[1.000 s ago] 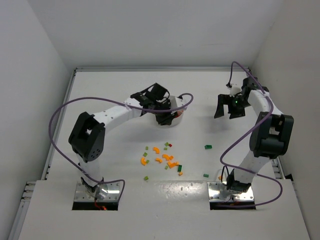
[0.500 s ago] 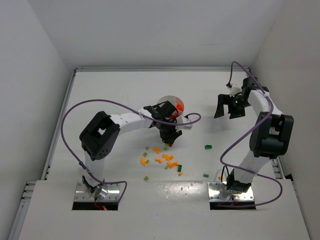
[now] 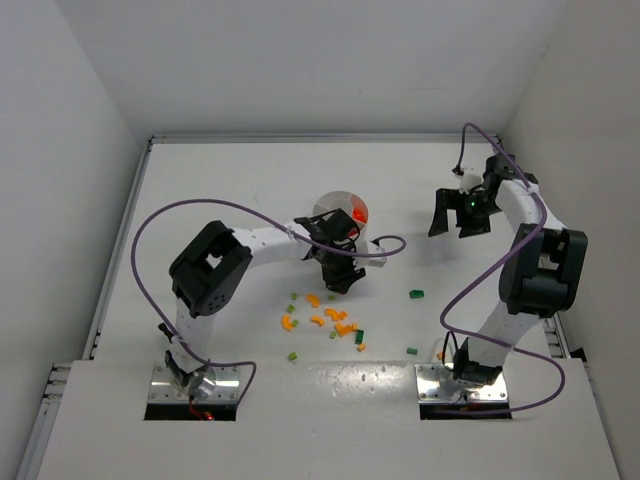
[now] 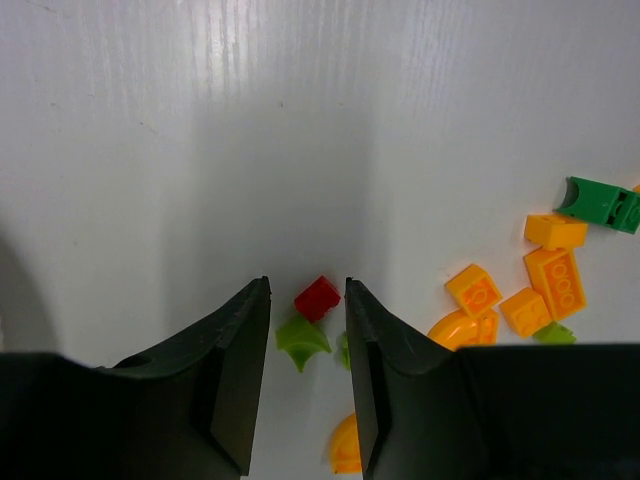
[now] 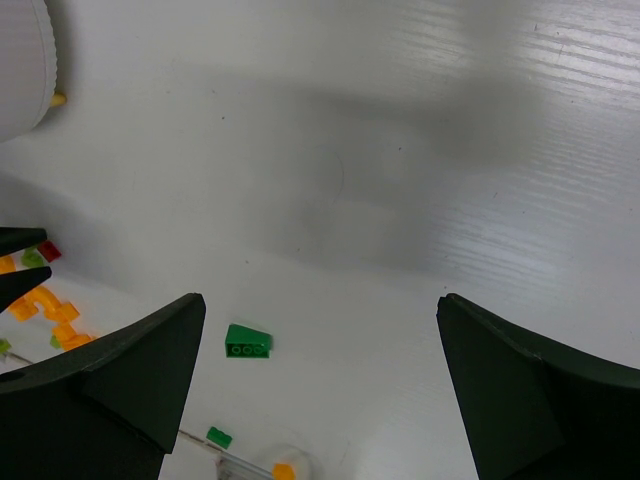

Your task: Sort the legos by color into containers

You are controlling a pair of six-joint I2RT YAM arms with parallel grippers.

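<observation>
The legos lie scattered mid-table as a cluster of orange and green bricks. My left gripper is low over the cluster's far edge. In the left wrist view this gripper is open a little, and a small red brick lies on the table between its tips, touching neither finger. A light green piece lies just beside the red brick, and orange bricks sit to the right. The round white dish holding the containers stands just beyond, with red pieces in one wedge. My right gripper hangs wide open and empty.
A dark green brick lies alone right of the cluster, also seen as a green brick in the right wrist view. Another green piece sits near the right arm's base. The left arm's purple cable loops beside the dish. White walls enclose the table.
The left arm has swung from over the dish toward the near side and come down at the brick cluster, its jaws now around the red brick. The right arm has not moved.
</observation>
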